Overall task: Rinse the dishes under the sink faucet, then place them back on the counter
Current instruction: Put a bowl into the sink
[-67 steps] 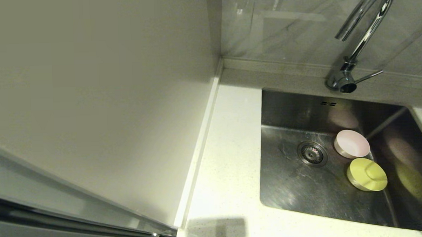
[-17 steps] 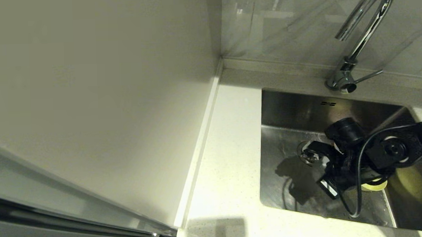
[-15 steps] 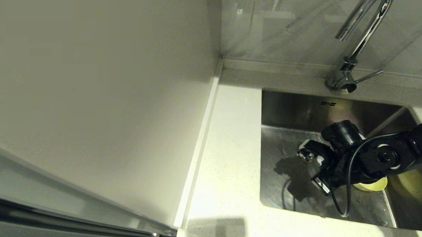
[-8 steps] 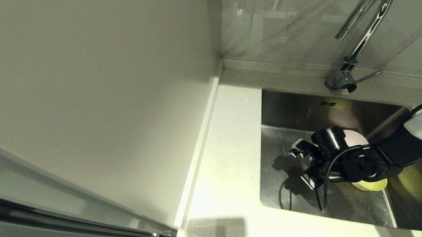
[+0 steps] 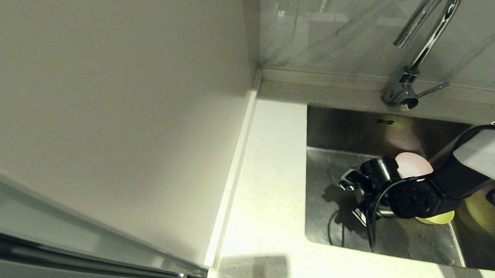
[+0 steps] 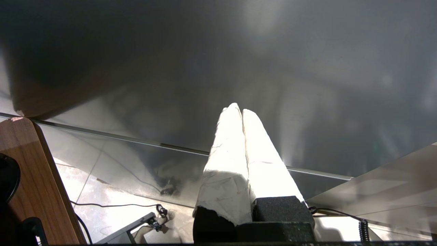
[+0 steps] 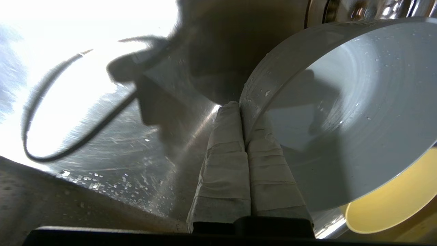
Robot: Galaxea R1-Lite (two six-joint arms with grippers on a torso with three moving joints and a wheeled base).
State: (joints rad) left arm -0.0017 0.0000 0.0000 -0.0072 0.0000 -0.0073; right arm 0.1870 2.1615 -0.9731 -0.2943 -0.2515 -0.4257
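Cream wall panel (image 5: 114, 98) fills the head view's left half; a dark metallic strip (image 5: 83, 260) crosses its lower corner, identity unclear. Next, the white speckled counter (image 5: 269, 175) runs alongside the sink (image 5: 338, 131). Left gripper (image 6: 241, 112) appears only in its own wrist view: taped fingers pressed together, nothing between them, hanging before a grey reflective surface, away from the work. In the sink, the right gripper (image 7: 240, 109) is low over the basin floor, its wrist and cable covering the drain. Its fingers are clamped thinly on the rim of the pink bowl (image 7: 341, 112), which is tilted up on edge and wet with droplets; in the head view this bowl shows only partly behind the wrist. Yellow-green bowl (image 5: 437, 218) peeks out beneath it, mostly covered. Faucet (image 5: 417, 50) stands behind the sink; its top is cut off.
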